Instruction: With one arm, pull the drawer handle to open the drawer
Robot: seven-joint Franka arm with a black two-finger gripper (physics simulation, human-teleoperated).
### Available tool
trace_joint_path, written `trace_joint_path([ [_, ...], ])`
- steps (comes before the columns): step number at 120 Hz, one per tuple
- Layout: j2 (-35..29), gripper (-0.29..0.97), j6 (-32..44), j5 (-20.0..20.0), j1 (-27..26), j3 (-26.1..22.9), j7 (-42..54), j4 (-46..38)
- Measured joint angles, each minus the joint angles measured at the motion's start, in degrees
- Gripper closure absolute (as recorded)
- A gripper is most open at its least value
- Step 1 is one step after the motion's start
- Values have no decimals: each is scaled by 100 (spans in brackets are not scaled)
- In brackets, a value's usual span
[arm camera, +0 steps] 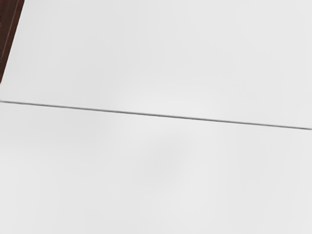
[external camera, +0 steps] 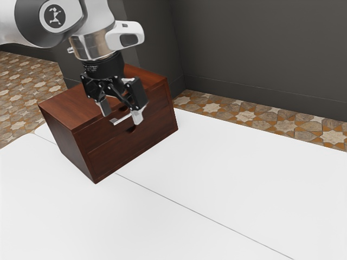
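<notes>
At the exterior view's left you see the dark wooden cabinet [external camera: 70, 111] on the white table [external camera: 244, 179], its upper drawer front [external camera: 157, 105] level with the face below it. Your gripper [external camera: 121, 115] comes down from above onto that front, fingers [external camera: 137, 116] spread apart with the silver drawer handle [external camera: 120, 121] between them; you cannot tell whether either one touches it. Further right, a thin seam [external camera: 206, 216] crosses the table, and your wrist view looks down on it [arm camera: 156, 115], with a sliver of the cabinet [arm camera: 7, 34] at one corner.
</notes>
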Motion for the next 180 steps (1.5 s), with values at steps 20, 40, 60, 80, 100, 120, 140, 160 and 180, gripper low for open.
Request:
trace_joint_path([
  [20,-3,0,-4,-8,14,11,-23,1],
  [40,-70,0,-133,64,129,-88,-34,700],
  [60,33,0,18,-16,722,-647,-50,1135],
  [80,398,0,449,303,789,-973,-69,1146],
  [100,653,0,760,391,287,-1057,-83,1144],
  [120,865,0,901,487,469,-1024,-90,1026],
  [140,956,0,935,642,471,-1016,-87,1007],
  [160,1075,0,966,697,541,-987,-87,912],
  [180,1217,0,1485,1329,609,-995,-14,644],
])
